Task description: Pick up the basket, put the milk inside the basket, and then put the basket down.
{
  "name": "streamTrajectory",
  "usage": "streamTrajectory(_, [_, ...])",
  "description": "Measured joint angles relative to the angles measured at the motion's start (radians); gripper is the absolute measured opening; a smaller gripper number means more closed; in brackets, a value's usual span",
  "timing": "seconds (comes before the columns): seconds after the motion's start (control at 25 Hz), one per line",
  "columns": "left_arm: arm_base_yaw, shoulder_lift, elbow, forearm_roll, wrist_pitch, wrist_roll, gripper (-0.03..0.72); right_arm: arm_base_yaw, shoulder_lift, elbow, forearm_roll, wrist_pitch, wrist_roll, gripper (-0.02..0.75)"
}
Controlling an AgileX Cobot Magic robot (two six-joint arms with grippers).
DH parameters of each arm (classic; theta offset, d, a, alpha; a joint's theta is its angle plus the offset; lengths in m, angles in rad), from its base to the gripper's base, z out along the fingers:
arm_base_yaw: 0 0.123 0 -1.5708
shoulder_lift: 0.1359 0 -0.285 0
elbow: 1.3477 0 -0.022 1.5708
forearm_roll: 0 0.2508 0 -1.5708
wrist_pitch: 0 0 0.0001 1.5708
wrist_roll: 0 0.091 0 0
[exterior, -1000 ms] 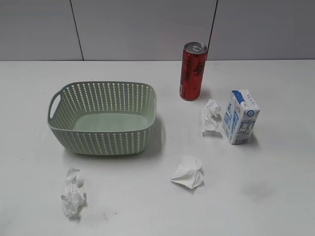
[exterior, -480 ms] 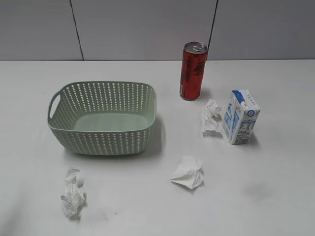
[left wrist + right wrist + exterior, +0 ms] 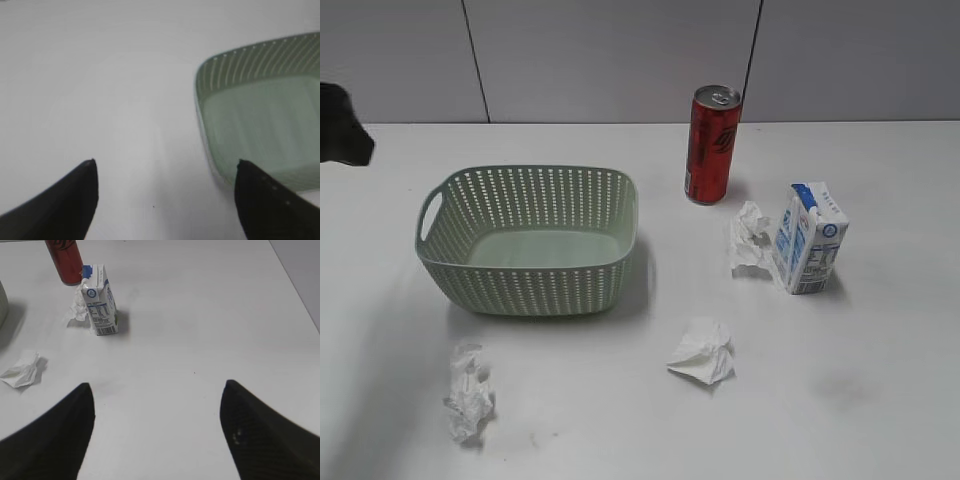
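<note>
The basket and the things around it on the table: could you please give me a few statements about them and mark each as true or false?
1. The basket has nothing in it. True.
2. The milk lies flat on its side. False: it stands upright on the table.
3. A crumpled paper ball sits right beside the milk. True.
4. The red can stands inside the basket. False: it stands on the table, apart from the basket.
5. The right gripper is shut on the milk. False: its jaws are open, and the milk is well ahead of them.
</note>
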Motion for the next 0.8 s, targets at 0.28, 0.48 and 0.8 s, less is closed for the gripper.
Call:
streamTrajectory(0.28, [-0.019,0.340,-0.229,-0.032,0.126,0.000,0.619,0.000,0.000,0.000,0.000,0.000,0.000,0.590])
streamTrajectory(0.48, [-0.019,0.503,-0.277,-0.098,0.094,0.009,0.605,0.000,0.000,0.000,0.000,0.000,0.000,0.589])
streamTrajectory(0.8, [-0.019,0.636,-0.277,-0.146,0.047,0.012,0.430,0.000,0.000,0.000,0.000,0.000,0.000,0.589])
